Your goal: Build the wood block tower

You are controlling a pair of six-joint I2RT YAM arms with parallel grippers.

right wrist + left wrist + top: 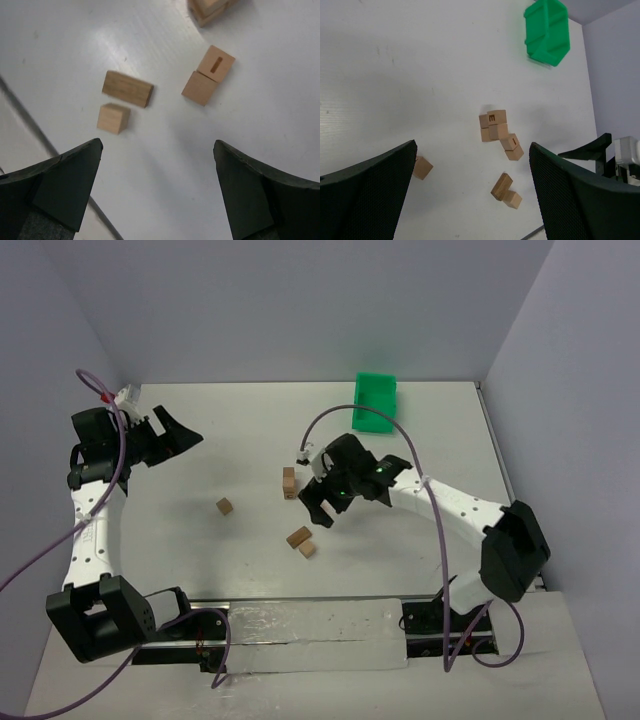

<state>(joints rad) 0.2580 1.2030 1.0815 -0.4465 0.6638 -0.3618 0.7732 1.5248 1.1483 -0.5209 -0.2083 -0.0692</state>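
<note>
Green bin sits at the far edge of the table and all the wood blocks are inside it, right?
Not quite. The green bin does sit at the far edge of the table, but the wood blocks are not inside it. They lie out on the table, nearer the arms. The top external view shows this.

Four loose wood blocks (127, 88) are seen beyond the right gripper's (157, 150) parted fingers, with possibly the tower (207, 7) cropped above.
</note>
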